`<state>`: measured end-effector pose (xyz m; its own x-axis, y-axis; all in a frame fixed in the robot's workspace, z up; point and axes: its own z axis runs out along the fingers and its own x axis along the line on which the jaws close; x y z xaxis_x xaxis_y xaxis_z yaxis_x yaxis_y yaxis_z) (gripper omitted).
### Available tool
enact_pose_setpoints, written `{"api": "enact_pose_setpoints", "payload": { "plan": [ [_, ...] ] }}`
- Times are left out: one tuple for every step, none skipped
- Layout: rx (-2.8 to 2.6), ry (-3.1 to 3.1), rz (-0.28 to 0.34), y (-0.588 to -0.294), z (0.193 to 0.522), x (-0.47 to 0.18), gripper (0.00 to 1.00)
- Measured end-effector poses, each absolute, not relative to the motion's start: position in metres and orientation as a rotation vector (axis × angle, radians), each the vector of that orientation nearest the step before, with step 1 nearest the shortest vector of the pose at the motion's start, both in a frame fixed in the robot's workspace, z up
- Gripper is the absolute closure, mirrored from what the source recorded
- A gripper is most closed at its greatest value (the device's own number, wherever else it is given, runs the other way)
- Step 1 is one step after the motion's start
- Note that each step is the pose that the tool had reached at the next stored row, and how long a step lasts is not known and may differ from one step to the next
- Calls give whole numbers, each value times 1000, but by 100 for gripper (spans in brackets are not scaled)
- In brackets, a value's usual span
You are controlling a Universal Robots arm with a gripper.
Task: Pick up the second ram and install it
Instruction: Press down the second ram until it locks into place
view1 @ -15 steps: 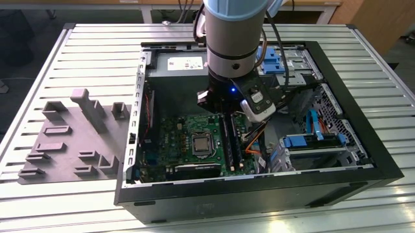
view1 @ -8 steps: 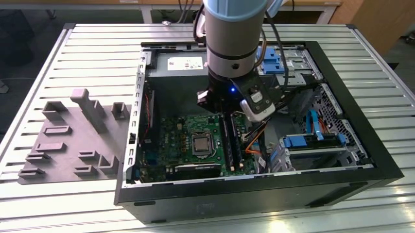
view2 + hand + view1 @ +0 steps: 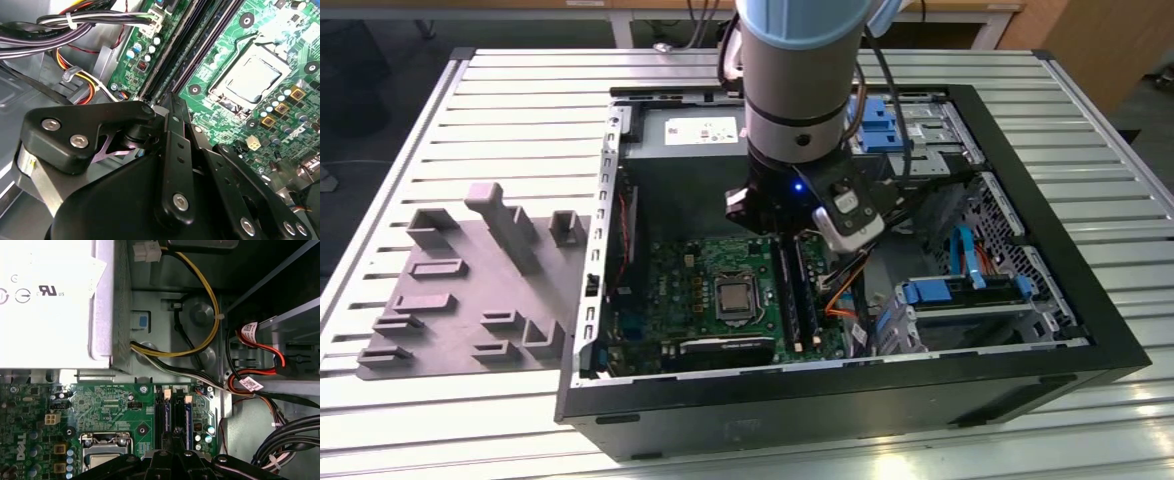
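An open computer case (image 3: 1067, 330) lies flat with its green motherboard (image 3: 680, 290) facing up. My gripper (image 3: 781, 232) is down inside it, at the end of the memory slots beside the processor socket (image 3: 736, 298). A long, narrow dark stick, the second ram (image 3: 791, 285), runs along the slots from under the gripper. In the second wrist view the gripper's black linkage (image 3: 162, 102) meets the end of the dark slot row (image 3: 195, 50). In the first wrist view the gripper (image 3: 172, 456) sits over the slots (image 3: 176, 415). It does not grip the ram.
A grey holder tray (image 3: 467, 290) with upright blocks stands on the ribbed table at the exterior view's left. Black, yellow and orange cable bundles (image 3: 60, 30) lie close beside the slots. The power supply (image 3: 50, 300) and blue drive brackets (image 3: 961, 290) crowd the case.
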<state>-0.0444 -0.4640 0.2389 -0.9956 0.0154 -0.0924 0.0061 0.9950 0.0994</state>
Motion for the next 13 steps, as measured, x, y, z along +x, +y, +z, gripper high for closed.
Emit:
{"api": "enact_pose_setpoints", "payload": {
  "plan": [
    [16, 3045, 151, -463, 239, -44, 89],
    [16, 3045, 151, -463, 238, -44, 89],
    [16, 3045, 151, -462, 238, -44, 89],
    [16, 3045, 151, -461, 238, -44, 89],
    [17, 3045, 151, -460, 238, -44, 89],
    [17, 3045, 151, -459, 237, -44, 89],
    [17, 3045, 151, -459, 237, -44, 89],
    [17, 3045, 151, -458, 237, -44, 89],
    [17, 3045, 151, -457, 237, -44, 89],
    [17, 3045, 151, -457, 237, -44, 89],
    [17, 3044, 151, -456, 237, -44, 89],
    [17, 3044, 151, -455, 236, -44, 89],
    [17, 3044, 151, -455, 236, -44, 89]
  ]
}}
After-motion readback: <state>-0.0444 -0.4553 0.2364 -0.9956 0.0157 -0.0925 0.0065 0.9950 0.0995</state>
